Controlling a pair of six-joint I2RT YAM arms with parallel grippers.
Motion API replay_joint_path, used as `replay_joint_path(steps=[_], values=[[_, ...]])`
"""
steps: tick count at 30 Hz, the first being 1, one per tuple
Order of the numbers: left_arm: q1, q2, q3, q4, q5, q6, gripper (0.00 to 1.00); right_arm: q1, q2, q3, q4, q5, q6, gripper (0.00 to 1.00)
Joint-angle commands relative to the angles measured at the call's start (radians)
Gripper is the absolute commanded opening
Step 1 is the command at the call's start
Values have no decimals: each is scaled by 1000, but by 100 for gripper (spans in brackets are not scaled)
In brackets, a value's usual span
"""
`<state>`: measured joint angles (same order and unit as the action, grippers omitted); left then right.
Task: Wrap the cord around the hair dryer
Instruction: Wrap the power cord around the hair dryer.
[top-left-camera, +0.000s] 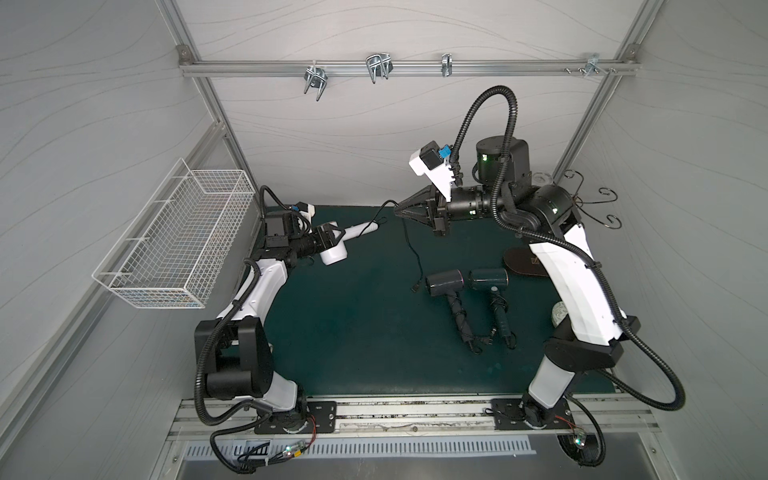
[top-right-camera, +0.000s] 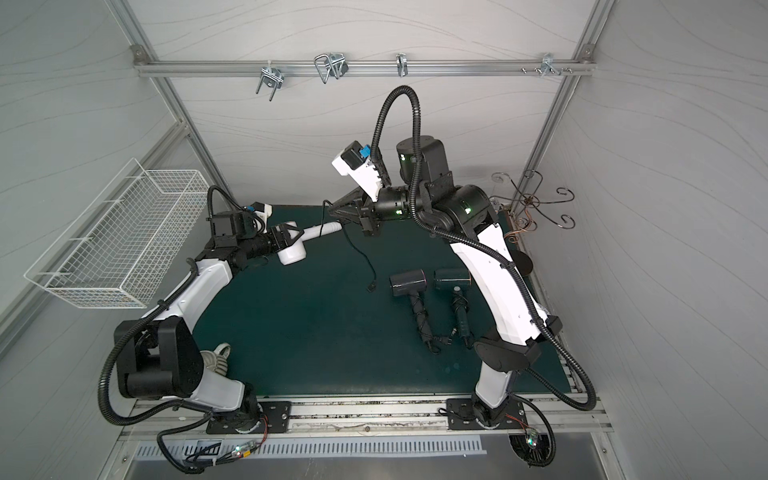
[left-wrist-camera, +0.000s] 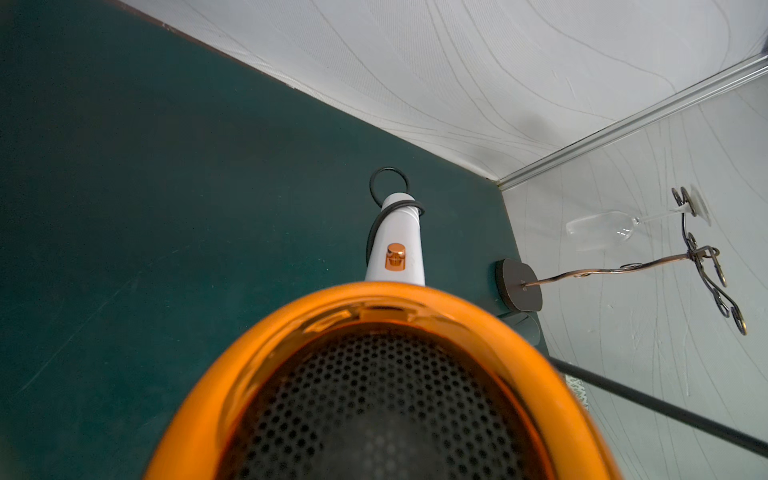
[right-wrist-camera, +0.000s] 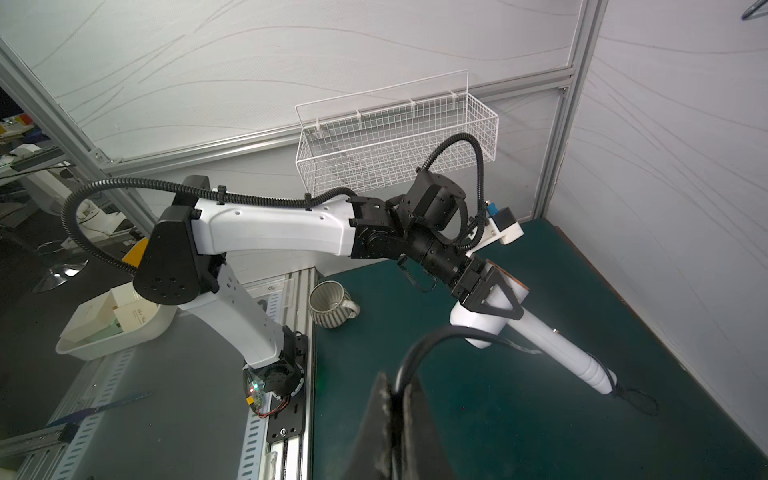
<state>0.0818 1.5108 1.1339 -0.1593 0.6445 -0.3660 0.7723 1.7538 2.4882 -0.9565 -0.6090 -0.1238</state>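
A white hair dryer (top-left-camera: 332, 254) (top-right-camera: 293, 253) is held above the green mat, its barrel gripped by my left gripper (top-left-camera: 332, 237) (right-wrist-camera: 494, 296). The handle (left-wrist-camera: 397, 245) points toward the right arm. In the left wrist view the dryer's orange rear rim (left-wrist-camera: 291, 332) hides the jaws. The black cord (top-left-camera: 409, 245) (top-right-camera: 357, 253) leaves the handle's end, makes one loop there (left-wrist-camera: 388, 183), and rises to my right gripper (top-left-camera: 399, 208) (right-wrist-camera: 392, 386), which is shut on it. From there it hangs down to the plug (top-left-camera: 415, 286) in the air above the mat.
Two dark hair dryers (top-left-camera: 444, 282) (top-left-camera: 490, 280) lie mid-right on the mat, cords wound on their handles. A white wire basket (top-left-camera: 178, 241) hangs on the left wall. A metal hook stand (top-left-camera: 582, 203) is at the back right, and a striped mug (right-wrist-camera: 332, 303) near the left arm's base.
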Motion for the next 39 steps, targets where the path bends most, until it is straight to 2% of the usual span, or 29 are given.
replay_joint_path(steps=[1,16,24,31,39], values=[[2,22,3,61,-73,30,0,18,-20,74,78,-43,-5,0],[-35,120,27,38,-118,72,0,35,-11,142,136,-67,-17,0],[-107,145,26,3,-163,132,0,36,15,177,156,-37,-35,0],[-122,160,8,-2,-182,154,0,33,22,204,170,10,-91,0],[-158,173,-1,-28,-206,184,0,-19,52,238,216,67,-124,0]])
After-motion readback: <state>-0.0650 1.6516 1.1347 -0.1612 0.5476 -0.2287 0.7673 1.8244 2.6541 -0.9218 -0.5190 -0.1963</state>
